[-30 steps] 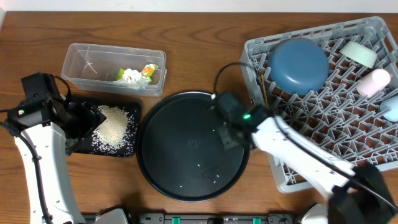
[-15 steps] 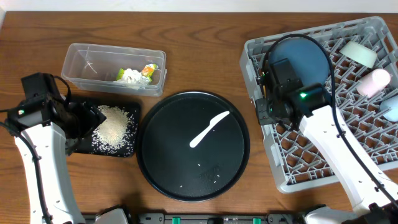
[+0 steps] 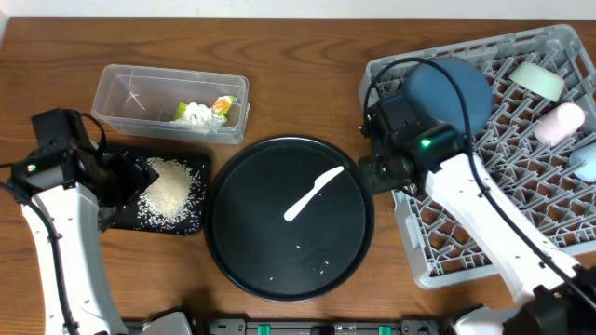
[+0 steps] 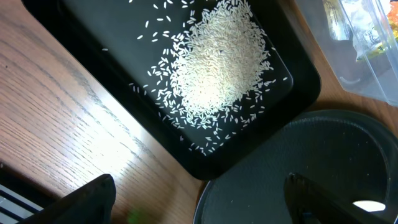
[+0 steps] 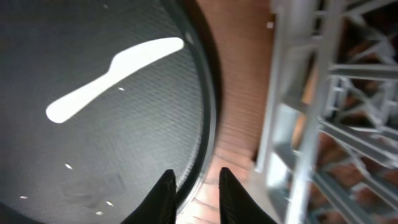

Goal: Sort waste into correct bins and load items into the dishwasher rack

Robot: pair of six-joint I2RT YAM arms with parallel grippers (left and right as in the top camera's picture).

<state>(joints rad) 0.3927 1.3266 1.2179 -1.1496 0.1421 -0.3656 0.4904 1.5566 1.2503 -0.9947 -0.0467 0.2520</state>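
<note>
A white plastic knife [image 3: 314, 194] [image 5: 112, 78] lies on the large round black tray [image 3: 279, 270]. My right gripper [image 3: 370, 174] [image 5: 198, 196] hangs over that tray's right rim, beside the grey dishwasher rack [image 3: 466, 46]. Its jaws are a little apart with nothing between them. In the rack are a dark blue plate [image 3: 452, 93], a pale green bowl [image 3: 537, 79] and a pink cup [image 3: 559, 121]. My left gripper [image 3: 130, 181] [image 4: 199, 205] stands wide open and empty over the shallow black tray [image 3: 203, 160], next to the rice [image 3: 168, 191] [image 4: 217, 68].
The clear tub [image 3: 121, 93] at the back left holds a crumpled tissue [image 3: 194, 113] and a yellow-green wrapper [image 3: 222, 105]. A few stray rice grains [image 3: 317, 265] lie on the round tray. A strip of bare wood separates the round tray from the rack [image 5: 298, 93].
My right arm swung from over the round tray to the rack's left side, then came back a little left, and the knife now lies on the tray. Its jaws have parted slightly. The left arm has not moved.
</note>
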